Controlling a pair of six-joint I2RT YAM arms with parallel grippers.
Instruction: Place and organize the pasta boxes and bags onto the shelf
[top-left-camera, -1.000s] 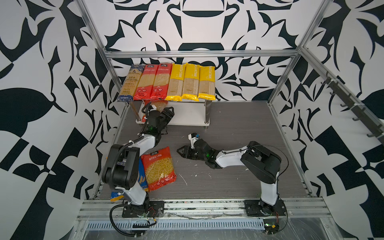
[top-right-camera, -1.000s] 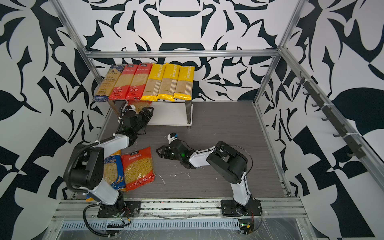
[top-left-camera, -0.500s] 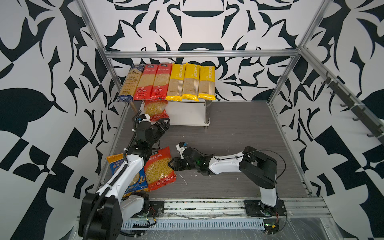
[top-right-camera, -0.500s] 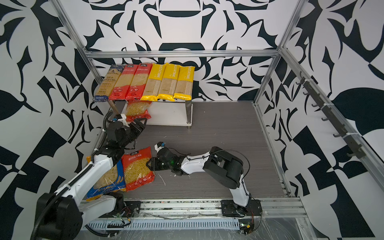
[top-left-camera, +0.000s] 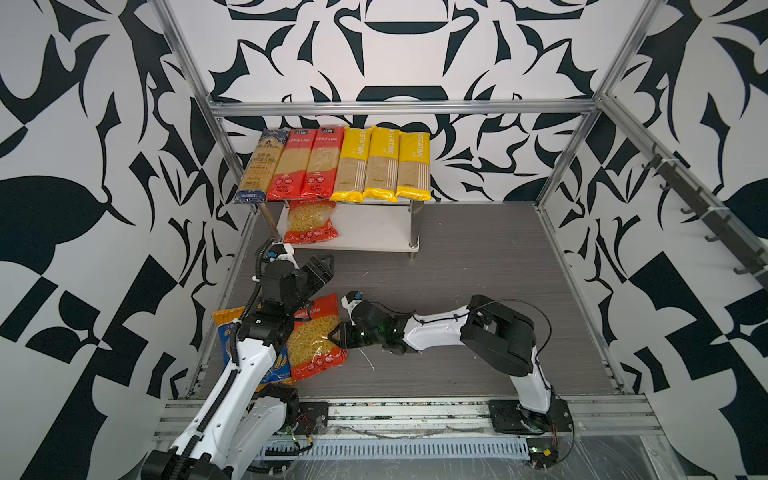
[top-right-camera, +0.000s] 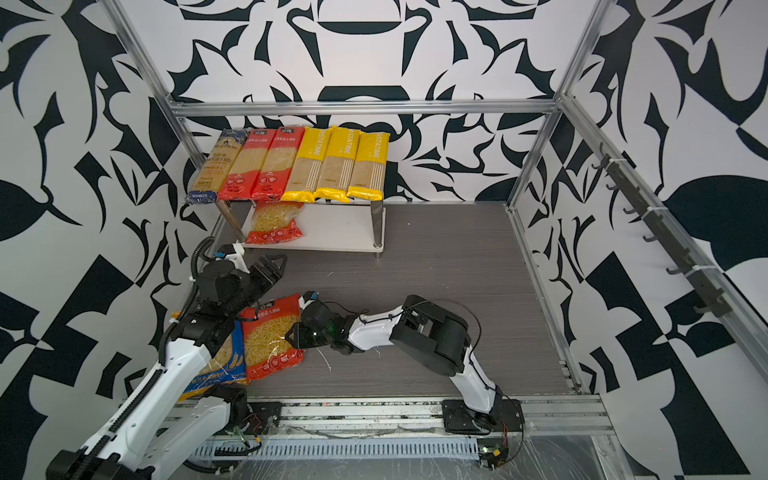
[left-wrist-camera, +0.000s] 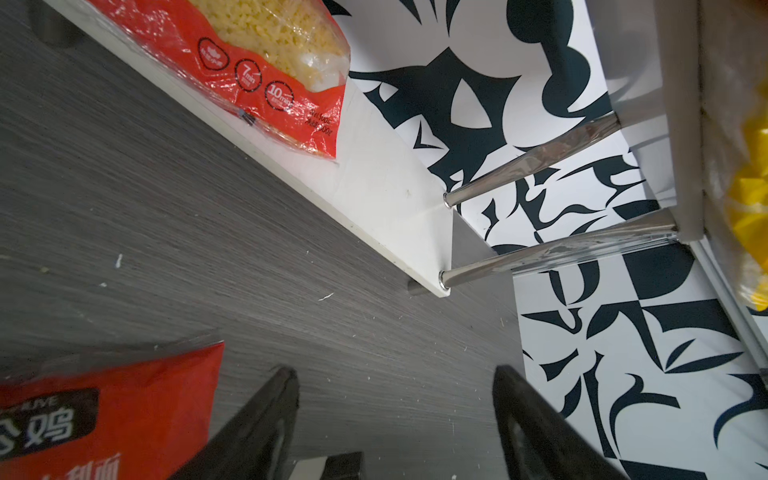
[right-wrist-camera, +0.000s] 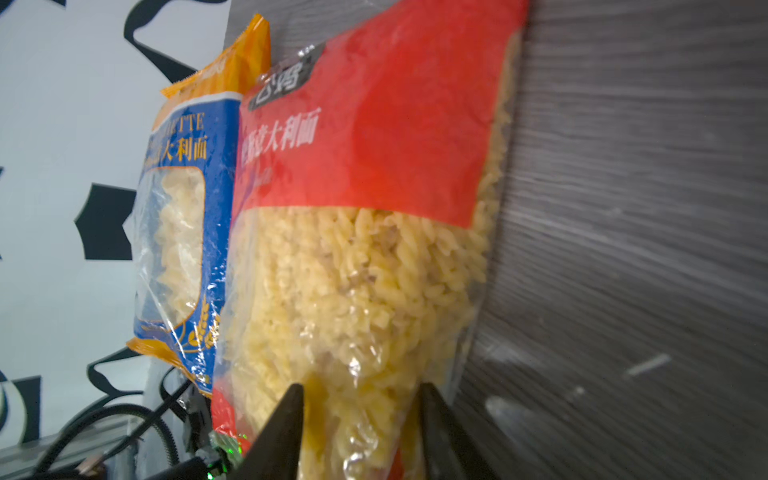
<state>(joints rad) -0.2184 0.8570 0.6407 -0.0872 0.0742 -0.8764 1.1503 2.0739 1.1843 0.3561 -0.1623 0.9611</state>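
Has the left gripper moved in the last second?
Yes. The left gripper has drawn back from the lower board of the shelf, toward its own base, and now stands clear of it. The short red bag is left lying there.

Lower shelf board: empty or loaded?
Loaded: one short red pasta bag lies flat at the lower board left end; rest bare.

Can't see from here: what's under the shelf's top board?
One short red pasta bag lies on the lower board. Its far end and the board's back are hidden by long packets above.
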